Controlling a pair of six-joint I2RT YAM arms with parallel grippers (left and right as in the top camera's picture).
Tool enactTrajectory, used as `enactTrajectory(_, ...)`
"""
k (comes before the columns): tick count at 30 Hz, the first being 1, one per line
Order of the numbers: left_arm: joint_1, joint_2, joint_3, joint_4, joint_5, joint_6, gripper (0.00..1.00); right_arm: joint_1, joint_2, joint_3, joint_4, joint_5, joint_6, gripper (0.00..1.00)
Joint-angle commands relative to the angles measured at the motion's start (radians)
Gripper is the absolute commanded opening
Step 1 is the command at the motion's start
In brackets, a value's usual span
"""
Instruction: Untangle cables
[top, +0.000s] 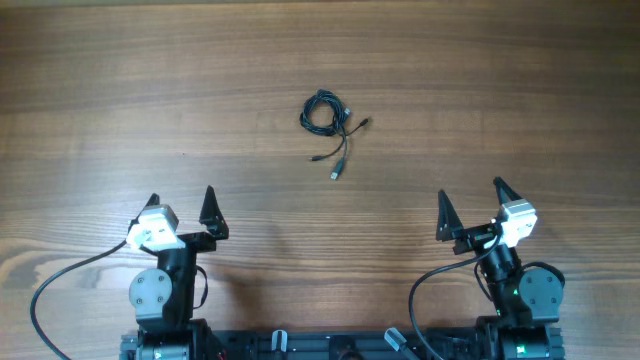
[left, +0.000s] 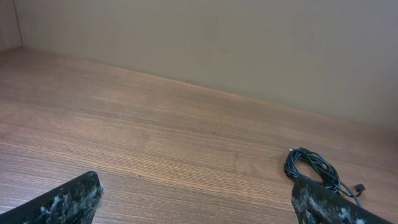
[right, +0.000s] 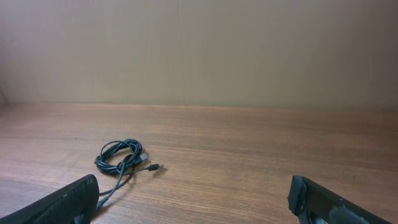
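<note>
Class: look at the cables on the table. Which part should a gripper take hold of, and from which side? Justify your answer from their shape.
Probably a loose tail, coming straight down from above. The cables lie flat on the table and are mostly bunched tight. The tails trail out toward the robot, clear of the bunch, so the fingers could straddle a single strand there.

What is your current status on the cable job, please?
Left gripper open, right gripper open, both holding nothing. Cables bunched in one coil ahead, plug ends trailing toward the arms, untouched. Nothing in the way.
</note>
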Motion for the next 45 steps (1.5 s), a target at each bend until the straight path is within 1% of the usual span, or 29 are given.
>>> enactTrajectory(1, -0.005, 0.005, -0.002, -0.008, 0.014, 0.016, 1.00, 0.004, -0.007, -0.002, 0.002, 0.010, 0.006, 1.00)
enactTrajectory(18, -0.005, 0.005, -0.002, -0.007, 0.014, 0.016, 1.00, 0.004, -0.007, -0.002, 0.002, 0.010, 0.006, 1.00)
enactTrajectory(20, -0.005, 0.005, -0.002, 0.056, 0.011, 0.016, 1.00, 0.004, -0.007, -0.002, 0.002, 0.010, 0.006, 1.00)
enactTrajectory(22, -0.005, 0.005, -0.002, 0.006, 0.011, 0.016, 1.00, 0.004, -0.007, -0.002, 0.002, 0.010, 0.006, 1.00)
enactTrajectory(24, -0.005, 0.005, -0.002, -0.006, 0.011, 0.016, 1.00, 0.004, -0.007, -0.002, 0.002, 0.010, 0.006, 1.00)
enactTrajectory(27, -0.005, 0.005, -0.002, 0.012, 0.064, -0.003, 1.00, 0.004, -0.007, -0.002, 0.002, 0.010, 0.006, 1.00)
enactTrajectory(29, -0.005, 0.005, -0.002, 0.007, 0.137, -0.004, 1.00, 0.004, -0.007, -0.002, 0.002, 0.010, 0.006, 1.00)
enactTrajectory(30, -0.005, 0.005, -0.002, 0.009, 0.150, -0.020, 1.00, 0.004, -0.007, -0.002, 0.002, 0.010, 0.006, 1.00)
enactTrajectory(34, -0.005, 0.006, 0.037, 0.004, 0.150, -0.149, 1.00, 0.004, -0.007, -0.002, 0.002, 0.010, 0.006, 1.00)
enactTrajectory(36, -0.005, 0.018, 0.084, -0.041, 0.161, -0.165, 1.00, 0.004, -0.007, -0.002, 0.002, 0.010, 0.006, 1.00)
enactTrajectory(39, -0.005, 0.076, 0.150, -0.062, 0.161, -0.165, 1.00, 0.004, -0.007, -0.002, 0.002, 0.010, 0.006, 1.00)
enactTrajectory(41, -0.005, 0.156, 0.213, -0.080, 0.161, -0.165, 1.00, 0.004, -0.007, -0.002, 0.002, 0.010, 0.006, 1.00)
enactTrajectory(45, -0.006, 0.405, 0.350, -0.083, 0.176, -0.164, 1.00, 0.004, -0.007, -0.002, 0.001, 0.010, 0.006, 1.00)
